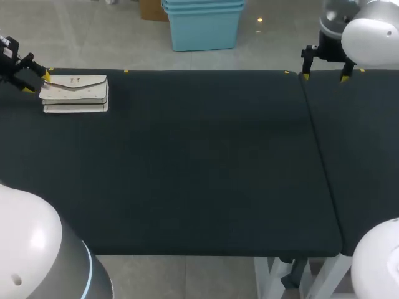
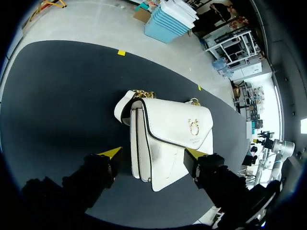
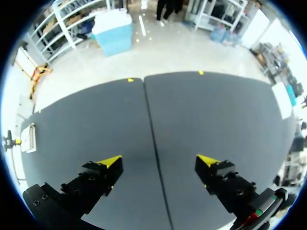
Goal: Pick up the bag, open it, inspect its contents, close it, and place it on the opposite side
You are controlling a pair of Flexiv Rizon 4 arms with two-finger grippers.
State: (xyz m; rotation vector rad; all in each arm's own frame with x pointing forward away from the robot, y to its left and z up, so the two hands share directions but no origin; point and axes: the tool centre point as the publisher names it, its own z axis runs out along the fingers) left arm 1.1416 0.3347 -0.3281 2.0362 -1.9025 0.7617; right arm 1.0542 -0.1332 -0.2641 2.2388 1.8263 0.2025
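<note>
The white bag (image 1: 75, 93) lies flat, flap shut, at the upper left of the desk (image 1: 199, 168), near its far edge. The left tool (image 2: 151, 160) straddles the bag, fingers apart and clear of it, suiting either a grasp or a release. The right tool (image 3: 160, 165) hangs spread over the dark desk seam, upper right, holding nothing.

A black table (image 1: 206, 168) with a seam right of its middle carries a white flap bag (image 1: 75, 93) lying near its far-left corner.
</note>
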